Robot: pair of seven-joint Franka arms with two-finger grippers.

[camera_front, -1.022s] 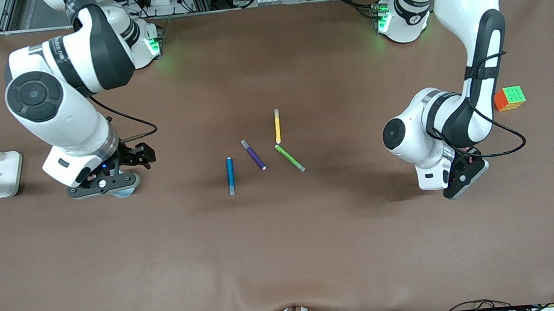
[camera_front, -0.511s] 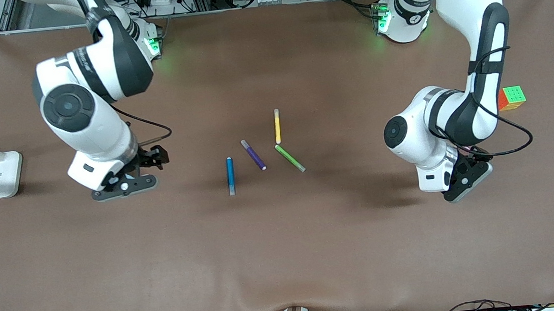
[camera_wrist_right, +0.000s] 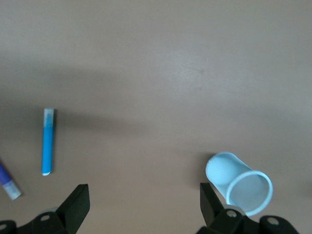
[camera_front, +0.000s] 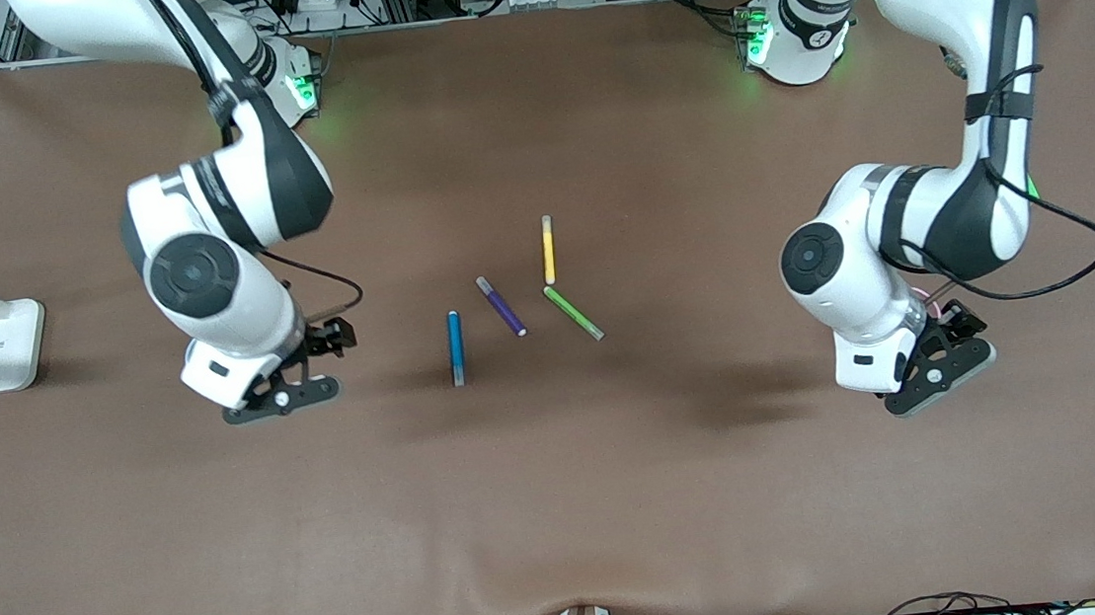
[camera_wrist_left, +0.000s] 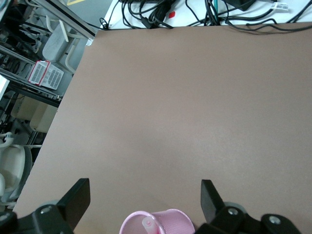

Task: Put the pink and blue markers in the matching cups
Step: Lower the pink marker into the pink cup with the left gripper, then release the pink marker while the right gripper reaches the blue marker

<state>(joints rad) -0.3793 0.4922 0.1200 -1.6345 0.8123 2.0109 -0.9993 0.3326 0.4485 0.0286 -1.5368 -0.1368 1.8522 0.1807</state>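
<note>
The right claw (camera_front: 280, 398) hung with its jaws wide and empty over the counter (camera_front: 565, 504) toward the right arm's end, short of the blue marker (camera_front: 456, 347), which lay flat on the counter. In the right wrist view the light blue cup (camera_wrist_right: 239, 183) sat just beside one finger (camera_wrist_right: 210, 197), and whether it stood fully upright could not be told. The left claw (camera_front: 940, 374) was also spread wide, holding nothing, over the left arm's end. Its wrist view showed the pink cup (camera_wrist_left: 158, 222) low between the fingers, with what looked like the pink marker (camera_wrist_left: 147, 224) inside it.

The main risk seemed to lie at the blue marker. The purple marker (camera_front: 501, 306) lay close by on its farther side, so a broad or skewed descent could nudge it, or roll the slim blue one out of the jaws. A finger so near the blue cup could also knock the light plastic over on any sideways sweep.

Room looked generous: the stretch of counter nearer the front camera was bare, and the yellow marker (camera_front: 548, 250) and green marker (camera_front: 574, 313) lay clear of the right arm's path. The white lamp base (camera_front: 1, 345) stood well apart at the counter's edge
</note>
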